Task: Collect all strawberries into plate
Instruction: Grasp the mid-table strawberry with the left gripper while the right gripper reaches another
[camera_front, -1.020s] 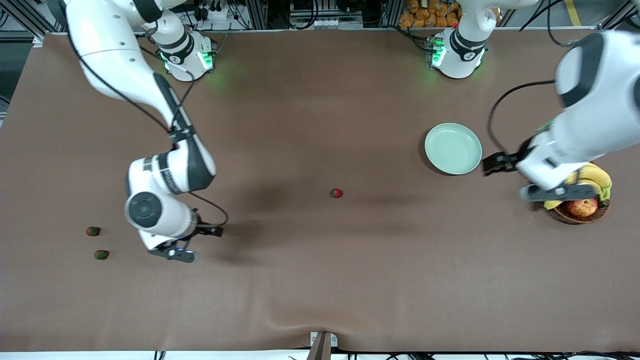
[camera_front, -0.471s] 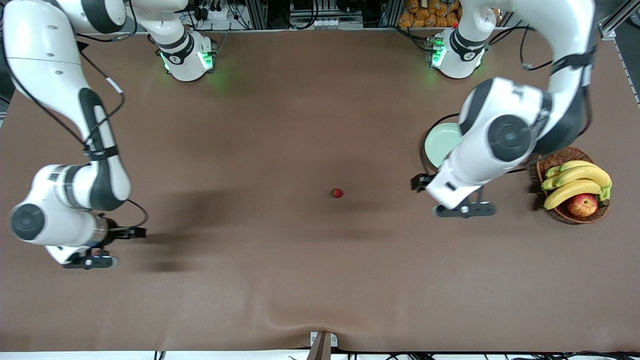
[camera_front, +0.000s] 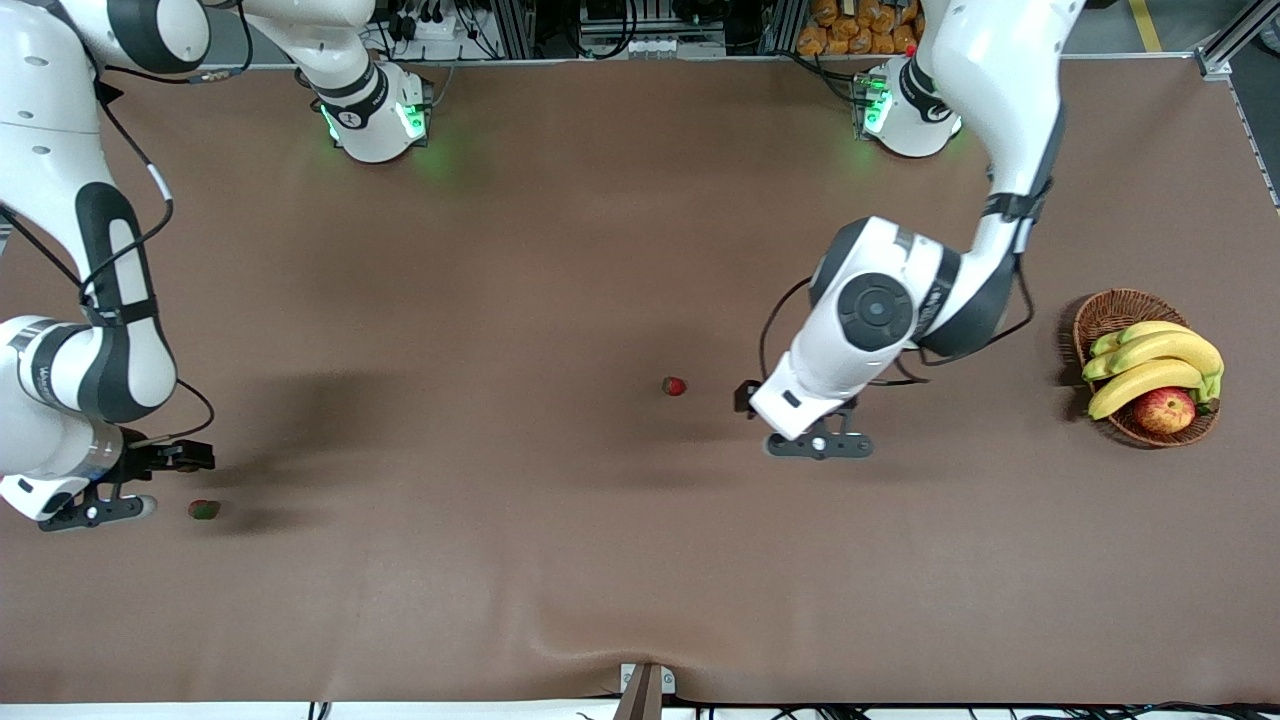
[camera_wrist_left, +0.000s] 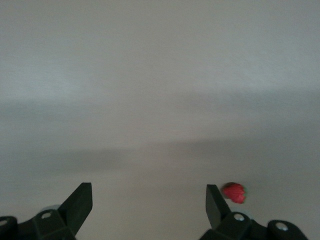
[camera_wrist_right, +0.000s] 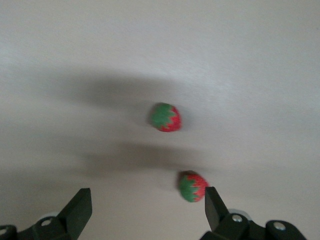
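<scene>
One strawberry (camera_front: 674, 386) lies mid-table; in the left wrist view it (camera_wrist_left: 234, 192) lies just outside one finger. My left gripper (camera_front: 818, 445) is open and empty over the cloth beside it, toward the left arm's end; it also shows in the left wrist view (camera_wrist_left: 149, 192). My right gripper (camera_front: 95, 508) is open and empty at the right arm's end, beside a second strawberry (camera_front: 203, 509). The right wrist view shows that gripper (camera_wrist_right: 148, 197) and two strawberries, one (camera_wrist_right: 192, 186) next to a finger, one (camera_wrist_right: 166, 117) farther off. The plate is hidden under the left arm.
A brown wicker basket (camera_front: 1100, 312) with bananas (camera_front: 1150, 365) and a red-yellow apple (camera_front: 1165, 410) stands at the left arm's end of the table. The brown cloth (camera_front: 560, 560) has a wrinkle at the edge nearest the front camera.
The left arm swung from over the basket, past the plate, toward the middle strawberry. The right arm swung toward its end of the table, to the two strawberries there.
</scene>
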